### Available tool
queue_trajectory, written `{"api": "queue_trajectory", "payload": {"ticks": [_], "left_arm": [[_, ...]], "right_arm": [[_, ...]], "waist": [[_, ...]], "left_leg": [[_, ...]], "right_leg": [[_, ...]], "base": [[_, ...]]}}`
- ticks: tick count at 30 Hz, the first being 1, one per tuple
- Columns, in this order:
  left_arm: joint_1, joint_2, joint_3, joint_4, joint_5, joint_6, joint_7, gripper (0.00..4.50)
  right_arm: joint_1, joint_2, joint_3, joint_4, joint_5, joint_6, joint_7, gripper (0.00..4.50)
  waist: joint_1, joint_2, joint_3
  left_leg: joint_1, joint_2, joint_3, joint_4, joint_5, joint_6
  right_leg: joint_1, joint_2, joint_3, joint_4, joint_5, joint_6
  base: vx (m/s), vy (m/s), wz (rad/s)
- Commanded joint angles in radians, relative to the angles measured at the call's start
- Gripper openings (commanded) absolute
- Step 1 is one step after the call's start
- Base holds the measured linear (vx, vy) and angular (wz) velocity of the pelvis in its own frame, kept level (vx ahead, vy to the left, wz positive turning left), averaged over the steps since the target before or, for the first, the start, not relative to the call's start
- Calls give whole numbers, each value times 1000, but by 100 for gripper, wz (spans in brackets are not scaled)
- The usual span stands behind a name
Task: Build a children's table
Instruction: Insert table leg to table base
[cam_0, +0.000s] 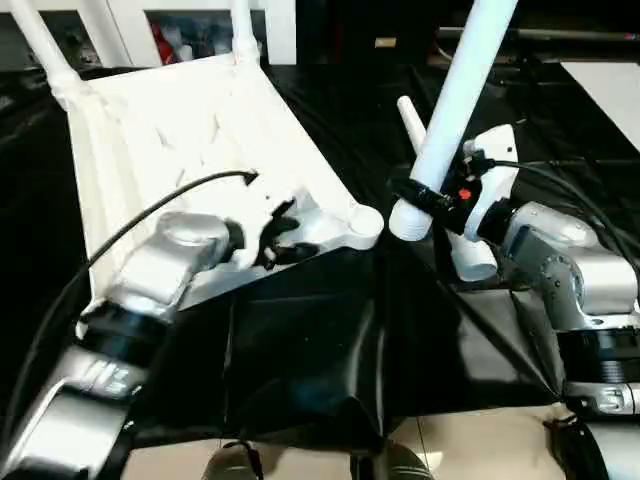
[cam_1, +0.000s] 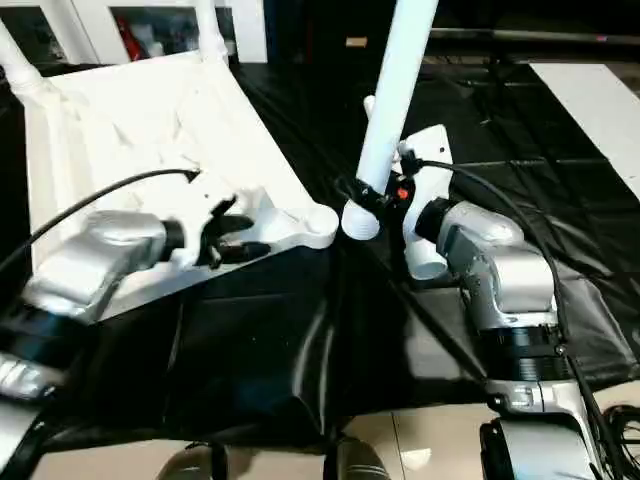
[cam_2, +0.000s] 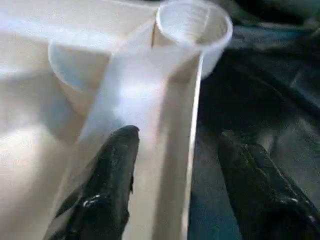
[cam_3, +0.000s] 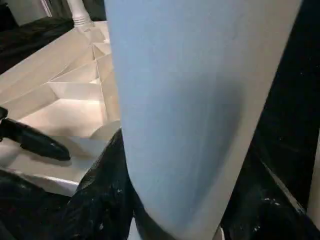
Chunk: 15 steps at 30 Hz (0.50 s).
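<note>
On the black sheet (cam_0: 330, 340), right tool (cam_0: 432, 200) clamps a leg (cam_0: 455, 100); left tool (cam_1: 235, 237), fingers apart, seemingly straddles the tabletop (cam_0: 180, 130) rim

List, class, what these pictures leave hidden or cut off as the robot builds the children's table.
- Held leg: its upper end is cut by the head view's top edge.
- Two fitted legs: likewise cut by the top edge.
- Tabletop: the left end of its near edge is hidden behind the left forearm.
- Right hand: in its wrist view, the leg covers its fingers' contact.
- Spare leg: partly behind the right hand.
</note>
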Motion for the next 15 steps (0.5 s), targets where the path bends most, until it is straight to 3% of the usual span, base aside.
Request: {"api": "queue_trajectory", "payload": {"ticks": [1, 7, 15], "left_arm": [[10, 5, -4, -41, -12, 31, -10, 248], [33, 15, -44, -91, 2, 75, -15, 202], [18, 4, -82, -40, 48, 12, -1, 122]], "right_arm": [[0, -7, 5, -20, 12, 6, 11, 186], [-14, -7, 10, -3, 9, -1, 16, 186], [-17, -6, 10, -7, 12, 1, 20, 186]], "waist": [[1, 1, -69], [-1, -2, -65], [-4, 1, -55]], "left_leg": [[16, 2, 9, -68, -88, 53], [13, 1, 11, -68, -48, 63], [13, 2, 9, -76, -96, 42]], "right_leg": [[73, -48, 32, -59, -142, -257], [75, -49, 34, -55, -91, -265], [71, -51, 35, -68, -183, -235]], "base": [[0, 0, 0], [0, 0, 0], [0, 0, 0]]}}
